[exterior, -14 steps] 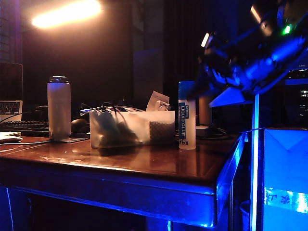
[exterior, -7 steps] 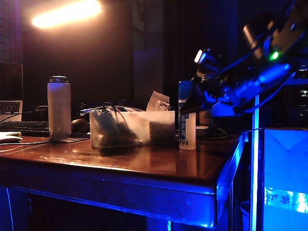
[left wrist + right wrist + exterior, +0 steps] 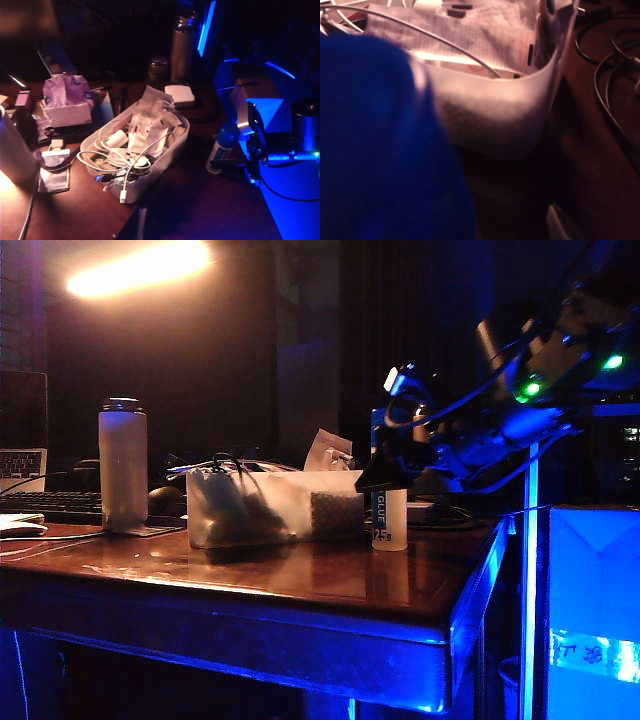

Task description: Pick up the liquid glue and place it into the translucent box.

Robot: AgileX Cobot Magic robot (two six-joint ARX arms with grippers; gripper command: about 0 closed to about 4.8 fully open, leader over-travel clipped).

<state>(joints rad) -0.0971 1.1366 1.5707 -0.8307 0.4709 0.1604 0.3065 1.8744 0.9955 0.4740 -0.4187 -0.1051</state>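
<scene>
Exterior view: the right gripper (image 3: 385, 472) hangs at the liquid glue (image 3: 389, 519), its dark jaws spread wide and level with the bottle's upper half, hiding the cap. Whether the fingers touch the bottle cannot be told. The glue (image 3: 221, 149) stands upright on the worktop (image 3: 300, 585), near its right edge, just beside the right end of the translucent box (image 3: 275, 505). In the right wrist view the blue cap (image 3: 380, 145) fills much of the frame, blurred and very close, with the rounded corner of the box (image 3: 500, 115) behind it.

The box (image 3: 165, 150) holds white cables and paper slips. A white flask (image 3: 122, 465) with a dark lid stands well apart toward the left edge, by a keyboard (image 3: 50, 505). The left gripper is shut and empty; its wrist camera looks down on the worktop from a distance.
</scene>
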